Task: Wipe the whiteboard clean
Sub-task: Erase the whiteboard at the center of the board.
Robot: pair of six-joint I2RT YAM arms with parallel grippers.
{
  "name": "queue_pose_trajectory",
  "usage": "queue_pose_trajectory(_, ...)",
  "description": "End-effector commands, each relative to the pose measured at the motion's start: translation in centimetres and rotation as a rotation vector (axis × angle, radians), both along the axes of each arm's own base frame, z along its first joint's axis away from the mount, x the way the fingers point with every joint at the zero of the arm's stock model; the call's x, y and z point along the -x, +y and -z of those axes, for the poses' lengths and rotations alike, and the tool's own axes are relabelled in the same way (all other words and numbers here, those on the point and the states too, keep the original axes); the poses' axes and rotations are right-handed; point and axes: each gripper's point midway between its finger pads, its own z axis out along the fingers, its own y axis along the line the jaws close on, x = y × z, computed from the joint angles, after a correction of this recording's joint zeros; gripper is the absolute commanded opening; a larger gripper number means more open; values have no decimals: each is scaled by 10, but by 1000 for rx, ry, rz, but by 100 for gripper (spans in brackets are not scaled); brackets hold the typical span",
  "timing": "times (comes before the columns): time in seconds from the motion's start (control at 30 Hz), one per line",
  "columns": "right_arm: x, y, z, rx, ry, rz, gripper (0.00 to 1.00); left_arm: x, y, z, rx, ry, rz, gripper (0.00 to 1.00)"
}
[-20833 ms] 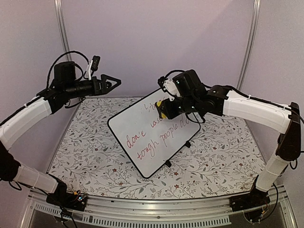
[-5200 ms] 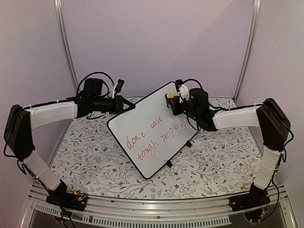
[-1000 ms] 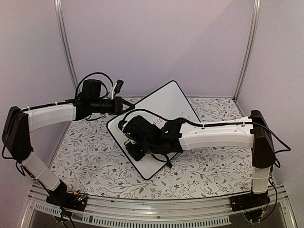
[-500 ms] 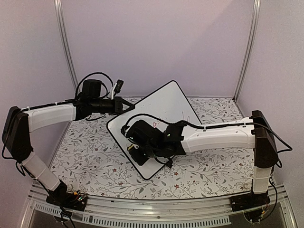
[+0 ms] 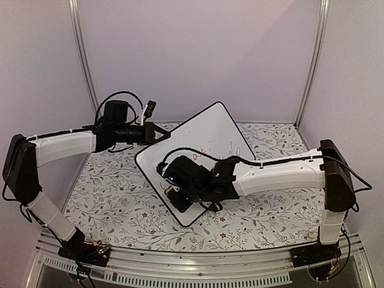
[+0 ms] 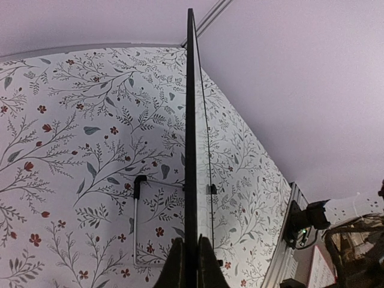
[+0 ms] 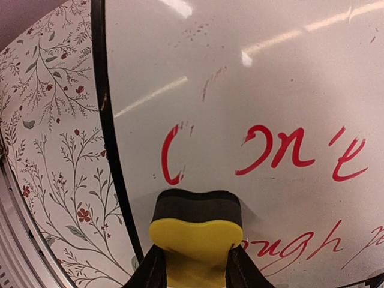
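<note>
The whiteboard (image 5: 210,133) stands tilted on the table, its upper part wiped and red handwriting (image 7: 276,155) left lower down. My left gripper (image 5: 159,135) is shut on the board's upper left edge. In the left wrist view the board (image 6: 191,120) runs edge-on between the pinched fingers of that gripper (image 6: 191,264). My right gripper (image 7: 195,271) is shut on a yellow eraser with a black pad (image 7: 196,228), which presses on the board face near its left frame, just below a half-wiped red letter. From above, the right gripper (image 5: 174,193) lies over the board's lower part and hides the writing there.
A floral tablecloth (image 5: 114,198) covers the table. An aluminium rail (image 5: 180,271) runs along the near edge. The board's wire stand (image 6: 135,222) rests on the cloth behind it. Purple walls and two metal poles (image 5: 81,54) close off the back.
My right arm has slid the eraser down and toward the near corner of the board. The left gripper has come down and shut on the board's edge.
</note>
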Motion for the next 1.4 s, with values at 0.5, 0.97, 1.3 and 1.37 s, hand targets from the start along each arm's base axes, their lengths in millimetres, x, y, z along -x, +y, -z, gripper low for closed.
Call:
queue_pose_trajectory(0.5, -26, 41, -54, -224, -233, -30, 34, 12, -9, -20, 30, -80, 54, 0)
queue_pose_trajectory(0.97, -43, 60, -92, -355, -425, -57, 34, 13, -9, -22, 32, -87, 54, 0)
queue_pose_trajectory(1.3, -38, 50, -81, -342, -381, -49, 36, 11, -6, -24, 44, -83, 53, 0)
queue_pose_trajectory(1.37, -40, 49, -91, -351, -398, -45, 41, 10, -5, -24, 43, -84, 50, 0)
